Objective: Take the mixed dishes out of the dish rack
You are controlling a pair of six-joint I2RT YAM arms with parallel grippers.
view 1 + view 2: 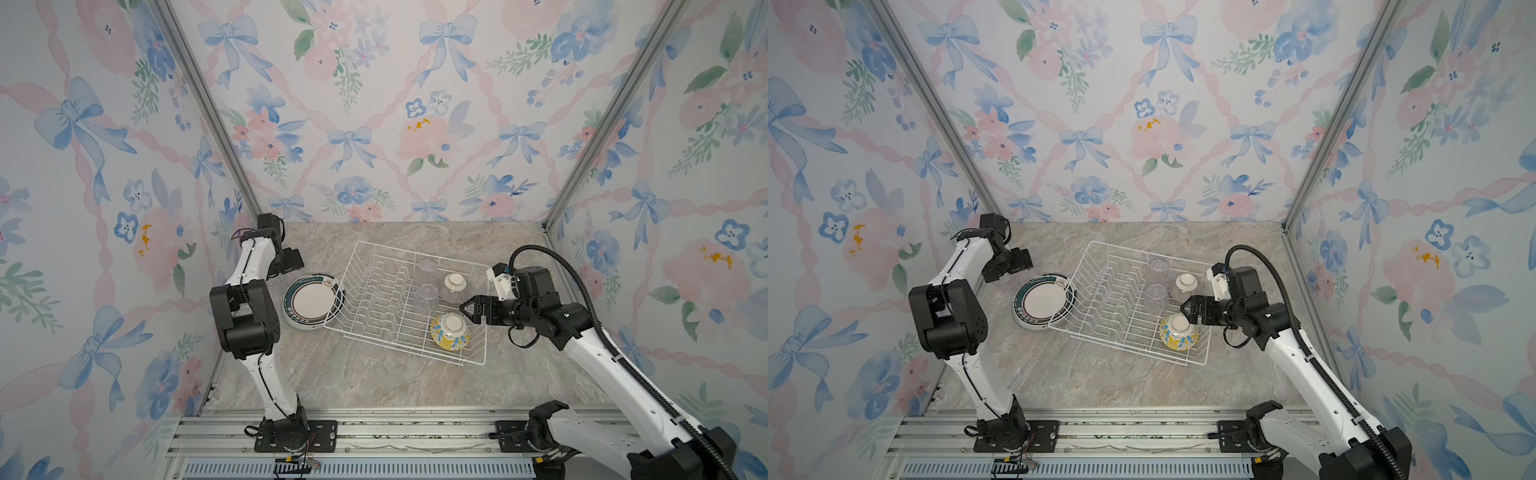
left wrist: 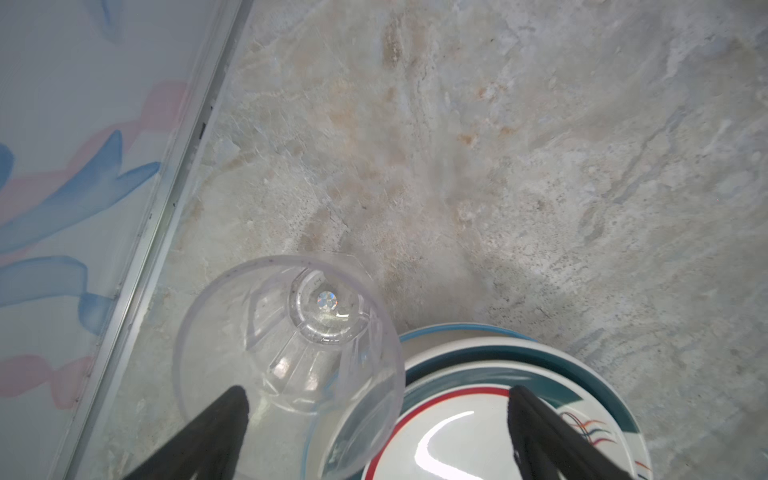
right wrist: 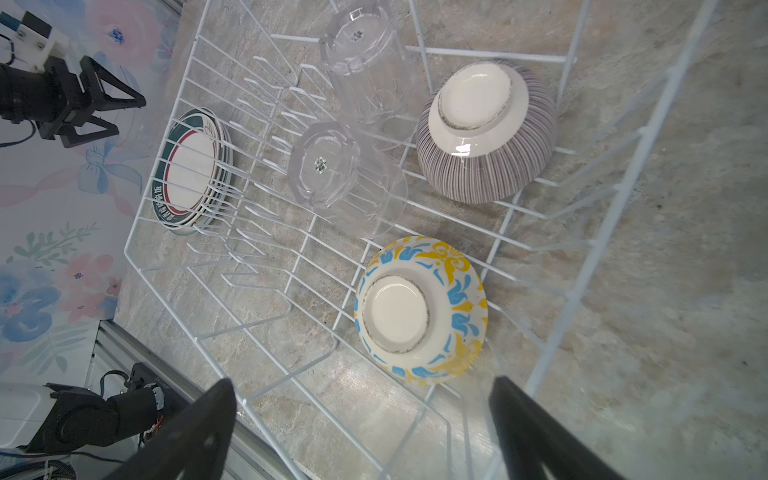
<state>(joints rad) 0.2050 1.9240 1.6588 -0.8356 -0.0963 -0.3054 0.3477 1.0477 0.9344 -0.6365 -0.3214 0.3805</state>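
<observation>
Both spread apart: left tool (image 2: 376,390) over clear cup (image 2: 286,332) beside stacked plates (image 2: 478,374), right tool (image 3: 362,379) near floral bowl (image 3: 419,309).

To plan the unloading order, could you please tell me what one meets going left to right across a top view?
In order: stack of plates → clear glass cups → purple-striped bowl.

A marbled grey tabletop (image 1: 353,386) lies between floral-papered walls (image 1: 374,124), aluminium rails (image 1: 374,432) in front.
</observation>
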